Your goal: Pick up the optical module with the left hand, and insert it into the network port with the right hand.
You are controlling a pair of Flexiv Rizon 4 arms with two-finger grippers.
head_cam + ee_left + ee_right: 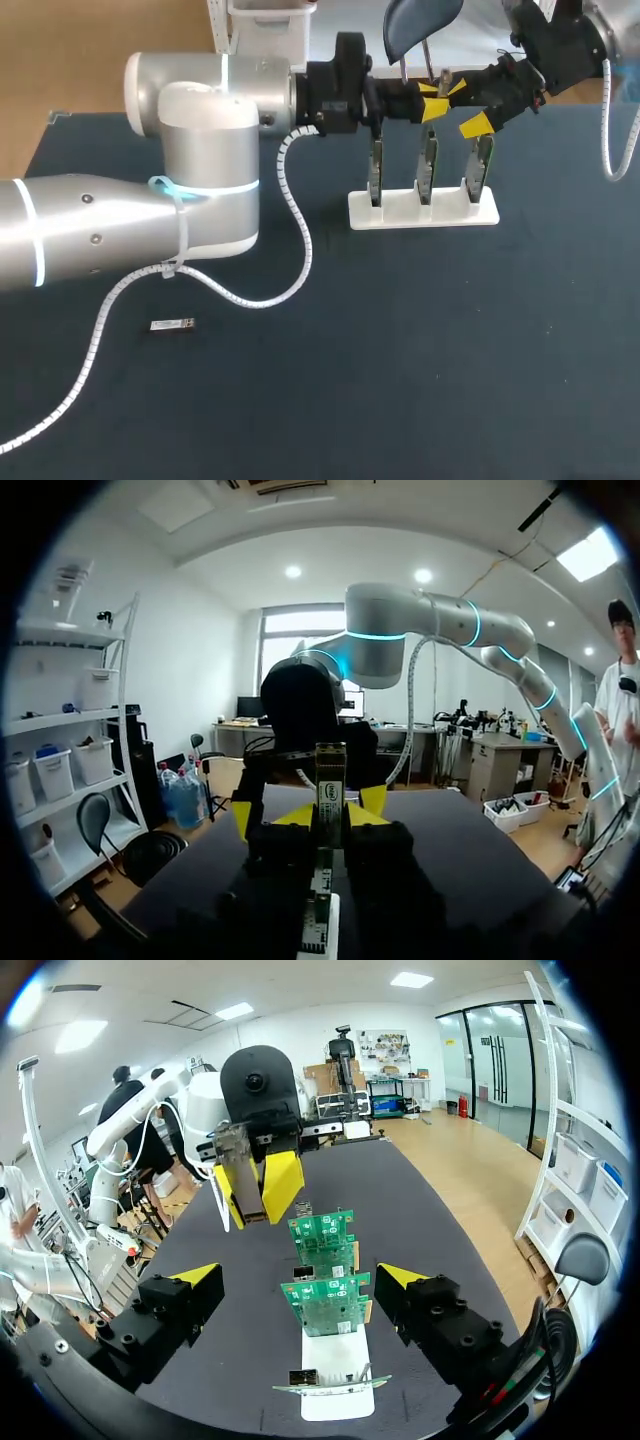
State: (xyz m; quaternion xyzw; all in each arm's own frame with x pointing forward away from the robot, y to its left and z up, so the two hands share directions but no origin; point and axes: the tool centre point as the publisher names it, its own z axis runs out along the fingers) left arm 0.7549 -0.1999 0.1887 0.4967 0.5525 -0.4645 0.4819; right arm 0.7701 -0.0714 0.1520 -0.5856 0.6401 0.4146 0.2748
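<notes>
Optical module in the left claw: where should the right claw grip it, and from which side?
Probably the optical module's free end, sticking out past the left claw's tips. The right claw, open and facing it, should come straight on and close across its bare sides.

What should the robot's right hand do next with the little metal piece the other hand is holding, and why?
Probably the right gripper should ease forward and close on the metal module. The left gripper pinches it near the green boards, while the right one's fingers stand open, facing it without touching, so the handover isn't done yet.
</notes>
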